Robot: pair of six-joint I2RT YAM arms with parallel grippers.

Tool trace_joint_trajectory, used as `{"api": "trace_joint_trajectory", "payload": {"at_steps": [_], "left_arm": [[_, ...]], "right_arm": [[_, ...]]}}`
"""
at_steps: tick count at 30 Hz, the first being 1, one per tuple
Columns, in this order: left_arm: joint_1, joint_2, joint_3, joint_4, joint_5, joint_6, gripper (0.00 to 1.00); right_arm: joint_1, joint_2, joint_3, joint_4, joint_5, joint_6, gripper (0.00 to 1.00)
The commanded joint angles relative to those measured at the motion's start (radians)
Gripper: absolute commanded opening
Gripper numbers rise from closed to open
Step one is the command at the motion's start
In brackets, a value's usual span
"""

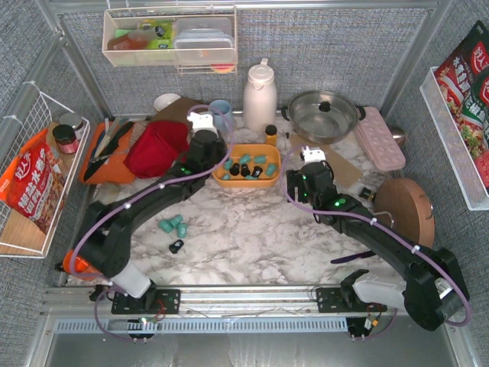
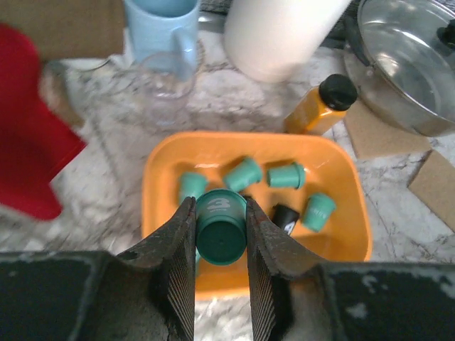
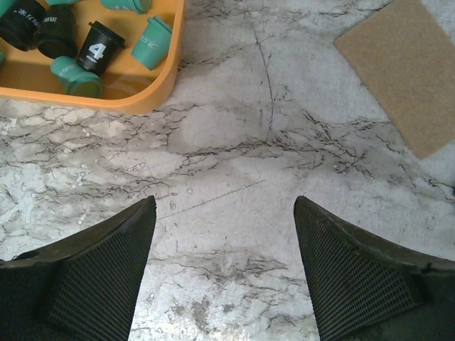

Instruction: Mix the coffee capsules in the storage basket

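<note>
I see my left pincer (image 2: 220, 207) closed to a narrow gap around one teal tapered coffee capsule (image 2: 221, 231). Both black ribbed fingers (image 2: 178, 249) press its sides, and its flat end faces the wrist camera with a pale "3" on the wall above it. It hangs over the left part of the shallow orange-yellow plastic basket with rounded corners (image 2: 162, 170).

In the overhead view the basket (image 1: 244, 184) sits just above the frame's centre on the grey-veined white marble tabletop (image 1: 252, 237).

In the left wrist view, four more teal capsules (image 2: 243, 174) lie on their sides in the tray, along with one black capsule (image 2: 285, 215).

The right wrist view shows the tray's corner (image 3: 153, 96) at upper left, holding a black capsule marked with a white "4" (image 3: 99, 47). My right pincer (image 3: 224, 206) is spread wide and holds nothing, over bare marble.

Overhead, three loose teal capsules (image 1: 176, 225) and a black one (image 1: 176, 246) lie left of centre.
</note>
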Motion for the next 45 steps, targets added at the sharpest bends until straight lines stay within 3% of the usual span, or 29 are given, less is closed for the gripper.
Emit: {"api": "trace_joint_trajectory", "payload": {"at_steps": [1, 7, 12, 18, 21, 26, 31, 37, 45], "left_arm": [[0.001, 0.153, 0.092, 0.199, 0.094, 0.092, 0.17], [0.008, 0.322, 0.202, 0.153, 0.053, 0.095, 0.29], [0.011, 0.343, 0.208, 0.139, 0.068, 0.071, 0.63], [0.011, 0.256, 0.179, 0.074, 0.079, 0.061, 0.86], [0.011, 0.169, 0.154, -0.059, 0.03, 0.025, 0.87], [0.011, 0.011, 0.048, -0.4, -0.13, -0.176, 0.86], [0.011, -0.156, -0.134, -0.622, -0.144, -0.355, 0.82], [0.011, -0.273, -0.199, -0.925, -0.228, -0.607, 0.78], [0.011, -0.416, -0.381, -0.951, -0.284, -0.765, 0.76]], "right_arm": [[-0.001, -0.001, 0.007, 0.0, 0.014, -0.004, 0.83], [-0.001, -0.015, 0.007, -0.006, 0.014, -0.004, 0.83], [-0.001, -0.017, 0.007, -0.007, 0.006, -0.001, 0.83], [-0.001, -0.014, 0.01, -0.014, -0.002, 0.001, 0.84], [-0.001, -0.016, 0.01, -0.015, -0.002, 0.0, 0.84], [-0.001, -0.018, 0.011, -0.013, -0.012, 0.004, 0.84], [-0.001, -0.019, 0.008, -0.002, -0.042, 0.007, 0.84], [-0.001, -0.026, 0.005, 0.005, -0.062, 0.007, 0.84], [0.017, -0.017, -0.003, 0.064, -0.243, -0.023, 0.83]]}}
